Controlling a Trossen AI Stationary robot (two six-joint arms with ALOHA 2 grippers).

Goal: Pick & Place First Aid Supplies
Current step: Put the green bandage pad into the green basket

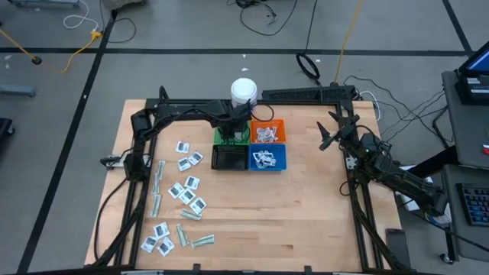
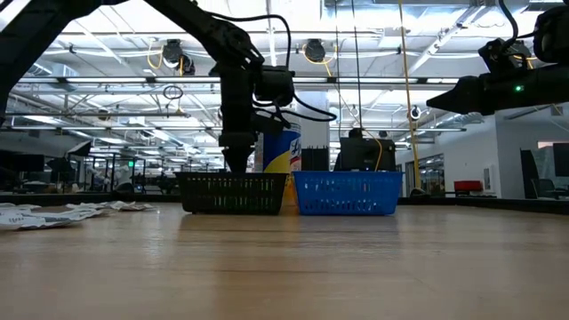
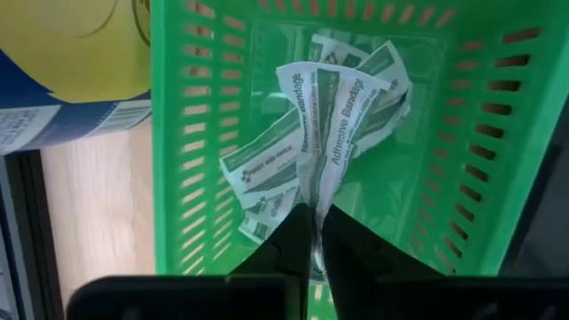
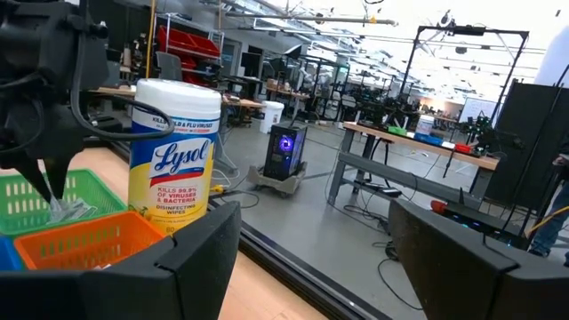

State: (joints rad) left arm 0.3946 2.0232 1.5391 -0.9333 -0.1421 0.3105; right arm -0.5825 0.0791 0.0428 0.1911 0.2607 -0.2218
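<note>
high: straight down | low: table-level | wrists: left down, right forward; both show green bin (image 3: pixel 480 133)

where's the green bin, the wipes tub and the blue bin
green bin (image 3: pixel 187 133), left wrist view, on its slotted side wall
wipes tub (image 4: pixel 174 151), right wrist view, on the middle of its yellow label
blue bin (image 2: pixel 347 194), low view, on its near mesh wall

Green-printed white strips (image 3: pixel 324 116), slotted green bin (image 3: pixel 191 133)

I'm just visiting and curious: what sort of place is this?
Probably a big open robotics lab or workshop: a wooden table with robot arms, cables trailing over the floor, and workbenches beneath exposed ceiling trusses.
</note>
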